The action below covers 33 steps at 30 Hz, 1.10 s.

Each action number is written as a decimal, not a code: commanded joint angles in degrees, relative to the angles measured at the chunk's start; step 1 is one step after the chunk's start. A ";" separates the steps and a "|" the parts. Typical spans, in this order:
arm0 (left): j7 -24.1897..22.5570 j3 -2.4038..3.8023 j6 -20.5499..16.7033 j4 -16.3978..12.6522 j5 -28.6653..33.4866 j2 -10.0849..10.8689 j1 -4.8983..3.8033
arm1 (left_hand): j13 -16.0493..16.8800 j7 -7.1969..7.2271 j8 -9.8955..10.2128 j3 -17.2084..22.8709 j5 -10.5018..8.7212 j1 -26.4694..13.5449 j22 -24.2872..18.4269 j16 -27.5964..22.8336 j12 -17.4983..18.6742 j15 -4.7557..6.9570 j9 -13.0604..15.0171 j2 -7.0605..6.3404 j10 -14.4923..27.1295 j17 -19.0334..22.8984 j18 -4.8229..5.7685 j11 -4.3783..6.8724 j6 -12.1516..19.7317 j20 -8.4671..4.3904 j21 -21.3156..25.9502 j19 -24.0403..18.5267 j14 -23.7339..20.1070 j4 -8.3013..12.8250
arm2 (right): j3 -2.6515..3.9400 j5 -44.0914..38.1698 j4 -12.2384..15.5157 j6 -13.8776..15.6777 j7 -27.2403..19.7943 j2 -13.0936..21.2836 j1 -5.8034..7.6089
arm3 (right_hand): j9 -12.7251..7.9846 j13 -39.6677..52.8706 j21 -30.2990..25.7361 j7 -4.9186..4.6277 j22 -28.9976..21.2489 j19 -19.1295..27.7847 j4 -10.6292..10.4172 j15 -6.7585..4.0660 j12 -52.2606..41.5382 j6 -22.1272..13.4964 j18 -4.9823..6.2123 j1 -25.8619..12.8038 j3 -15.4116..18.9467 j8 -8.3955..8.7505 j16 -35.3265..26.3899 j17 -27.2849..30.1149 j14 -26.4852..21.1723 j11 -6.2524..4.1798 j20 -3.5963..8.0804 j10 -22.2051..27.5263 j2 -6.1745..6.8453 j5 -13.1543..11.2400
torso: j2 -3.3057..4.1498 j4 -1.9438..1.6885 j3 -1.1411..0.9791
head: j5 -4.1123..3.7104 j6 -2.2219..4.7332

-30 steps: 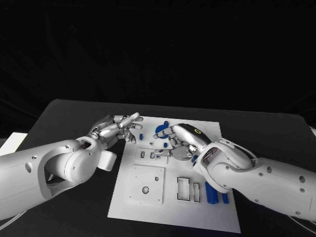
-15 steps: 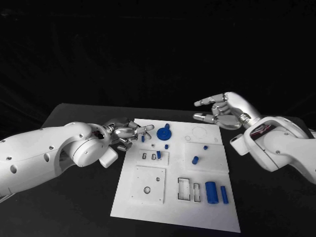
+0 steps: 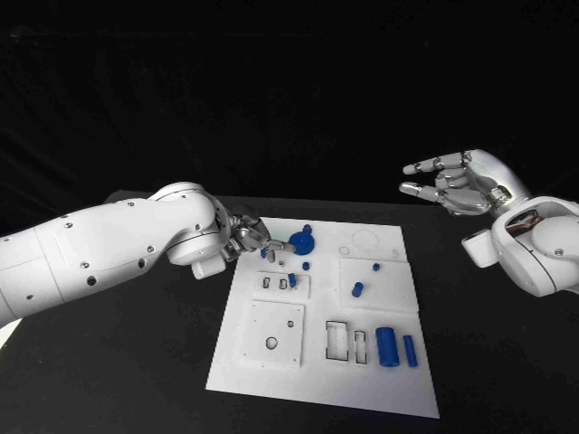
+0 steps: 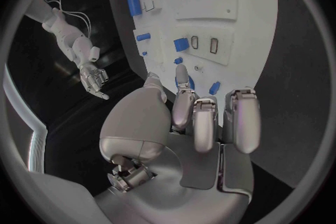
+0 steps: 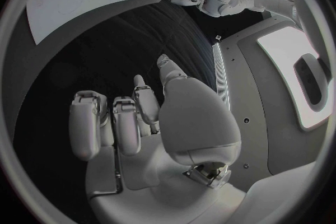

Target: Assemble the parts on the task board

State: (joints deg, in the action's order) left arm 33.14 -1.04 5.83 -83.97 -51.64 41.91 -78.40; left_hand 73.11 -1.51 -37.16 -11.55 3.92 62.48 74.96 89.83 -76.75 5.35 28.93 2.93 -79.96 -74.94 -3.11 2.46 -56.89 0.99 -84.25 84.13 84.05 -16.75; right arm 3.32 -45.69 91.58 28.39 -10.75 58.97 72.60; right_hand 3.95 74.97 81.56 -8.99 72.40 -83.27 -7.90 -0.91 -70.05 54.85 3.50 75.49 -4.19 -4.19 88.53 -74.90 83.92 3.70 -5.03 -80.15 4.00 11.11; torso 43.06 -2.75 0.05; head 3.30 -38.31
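Black table (image 3: pixel 498 362), task board (image 3: pixel 289 362) lengthwise away from robot, both hands' fingers loosely curled, empty.

Matt white task board (image 3: pixel 274 348), black table (image 3: pixel 498 362)

Glossy white rounded arms w/ small dark screws, silver hands: left hand (image 3: pixel 253 239), right hand (image 3: pixel 457 183)

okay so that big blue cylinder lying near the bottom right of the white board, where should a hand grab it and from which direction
Probably grip the large blue cylinder across its middle, coming straight down from above. It lies flat on the task board, long axis running toward the robot, with a thinner blue pin close on its right, so fingers should close on its two long sides carefully. The right hand, raised and holding nothing, is nearer.
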 commanded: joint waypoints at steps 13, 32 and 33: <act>5.37 -1.71 14.00 6.85 -7.43 -8.53 -2.56 | -0.01 0.10 -1.25 -0.50 -0.21 0.18 3.98 0.17 -0.14 0.46 2.08 1.50 -0.15 -15.06 0.96 -0.01 1.38 -0.53 -0.31 2.32 5.95 0.09 | -0.01 -0.33 -1.38 -1.06 1.86 -0.24 0.14 | 0.09 1.97 -0.57 0.39 -0.46 0.66 -0.08 0.10 0.40 0.12 0.22 0.33 0.63 -0.22 -0.47 -12.49 5.38 -0.16 -0.02 0.42 0.05 0.66 | -0.17 -0.10 -0.21 | 0.35 -0.64; 5.94 -2.57 18.79 11.23 -7.90 -13.15 -2.72 | 0.14 -0.02 -1.75 -1.83 -0.29 -1.05 4.13 0.17 -0.13 0.37 3.55 1.33 -0.01 -15.06 1.00 -0.12 2.32 -0.47 -0.29 2.40 5.95 0.00 | -0.04 -0.55 -1.73 -0.01 1.45 -0.70 0.14 | 0.10 1.91 -0.72 0.44 -0.66 0.69 -0.23 0.03 0.38 0.20 0.25 0.16 1.02 -0.26 -0.57 -12.38 5.36 -0.21 0.05 0.34 -0.14 1.92 | 0.00 -0.03 -0.10 | 0.51 -1.17; 5.94 -2.59 18.85 11.32 -7.91 -13.28 -2.70 | 0.17 -0.02 -1.79 -1.83 -0.27 -1.04 4.15 0.17 -0.16 0.37 3.62 1.40 -0.03 -15.06 1.00 -0.12 2.32 -0.47 -0.30 2.41 5.95 0.02 | -0.04 -0.56 -1.76 -0.01 1.45 -0.74 0.14 | 0.10 1.91 -0.72 0.44 -0.66 0.69 -0.23 0.03 0.38 0.20 0.25 0.16 1.02 -0.26 -0.57 -12.38 5.36 -0.21 0.05 0.34 -0.14 1.92 | 0.00 -0.03 -0.10 | 0.50 -1.20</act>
State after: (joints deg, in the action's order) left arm 38.75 -3.62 22.27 -72.79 -59.06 28.90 -81.07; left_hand 73.19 -1.61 -38.71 -13.04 3.92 61.79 74.93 89.83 -76.75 5.33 32.48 4.21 -79.95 -74.92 -3.12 2.46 -54.95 0.79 -84.54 83.92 84.07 -16.83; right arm 3.27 -45.69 89.85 28.18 -9.04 58.34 72.71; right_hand 3.98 74.97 81.10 -8.79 71.80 -82.87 -8.22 -0.92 -69.83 55.06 3.51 75.49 -3.56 -4.19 88.22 -74.94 83.92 3.50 -5.03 -79.95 4.00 12.86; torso 43.02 -2.81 -0.03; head 3.83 -39.45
